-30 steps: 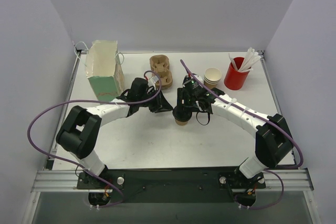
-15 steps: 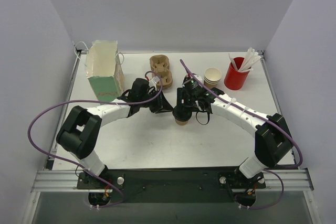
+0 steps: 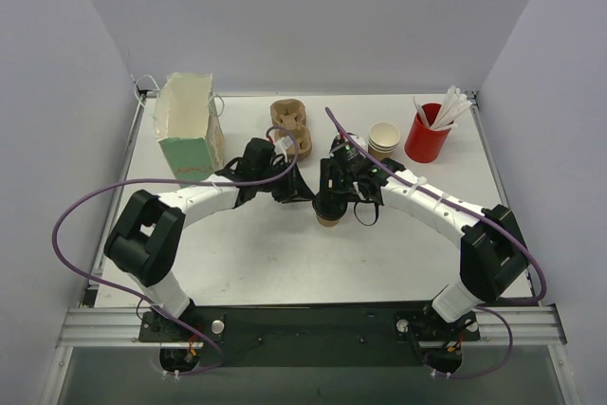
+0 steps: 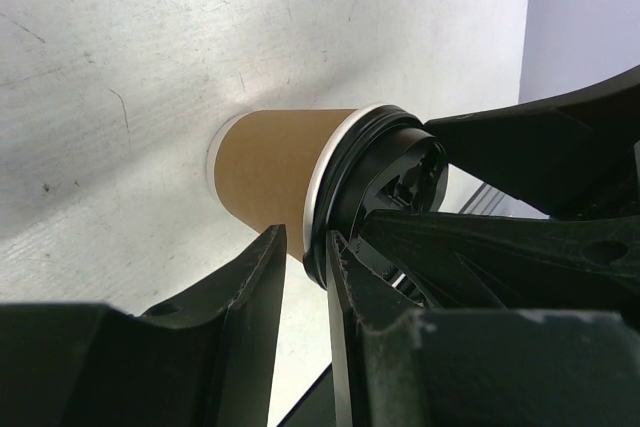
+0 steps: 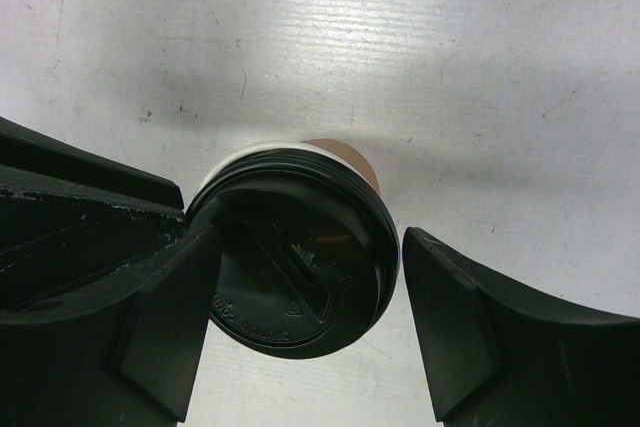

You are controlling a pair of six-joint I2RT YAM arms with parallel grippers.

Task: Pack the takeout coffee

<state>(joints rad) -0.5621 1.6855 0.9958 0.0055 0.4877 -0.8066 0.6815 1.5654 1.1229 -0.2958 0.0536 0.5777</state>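
The right hand (image 5: 307, 247) is clamping the black-lidded brown kraft-paper cup (image 4: 270, 162); the left hand (image 4: 307, 242), at its ten o'clock, is touching the lid's rim.

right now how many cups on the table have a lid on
1: the takeout coffee, mid-table. The stacked tan cups and the red cup at the far right are lidless. The paper bag hides part of its inside.

Overhead and two close wrist views share the takeout coffee (image 4: 270, 182).
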